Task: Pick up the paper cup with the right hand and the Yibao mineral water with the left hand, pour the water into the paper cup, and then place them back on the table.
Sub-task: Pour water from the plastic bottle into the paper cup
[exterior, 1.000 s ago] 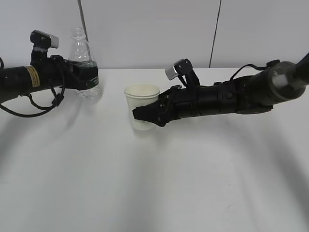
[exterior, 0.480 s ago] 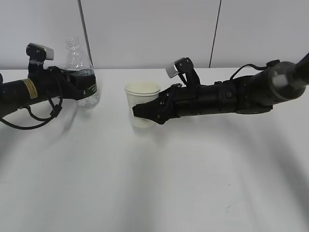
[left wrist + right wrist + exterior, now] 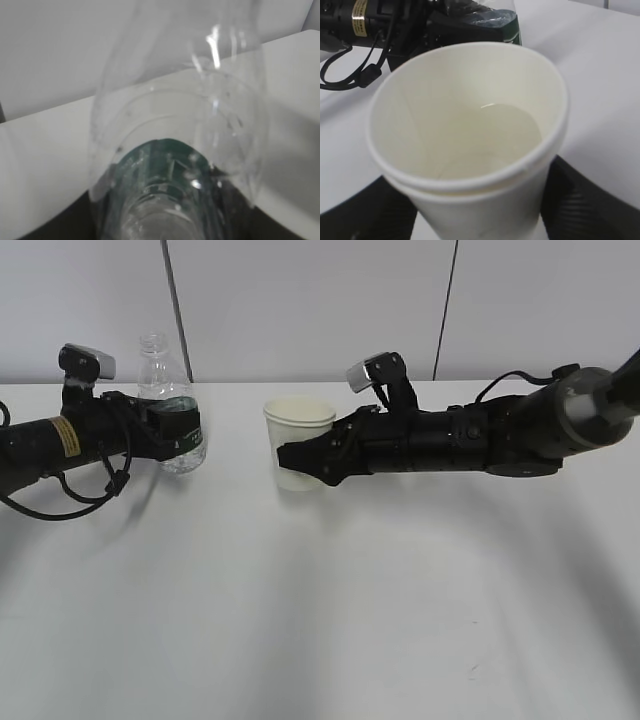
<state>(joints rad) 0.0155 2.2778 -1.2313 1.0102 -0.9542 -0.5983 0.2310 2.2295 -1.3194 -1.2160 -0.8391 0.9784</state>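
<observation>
That paper cup [image 3: 298, 445] is flimsy, so the right hand [image 3: 300, 455] clamps it mid-wall at table centre, water inside by the look of it. At 9 o'clock, the left hand [image 3: 170, 430] grips the slick, crushable Yibao mineral water [image 3: 172, 408] by its label; its jaws are hidden there.

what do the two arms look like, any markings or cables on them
Both are black tubular arms with black grippers. The left arm carries a yellow label sticker, a light grey wrist block and a looping black cable. The right arm has a silver-grey wrist block and loose black cables.
</observation>
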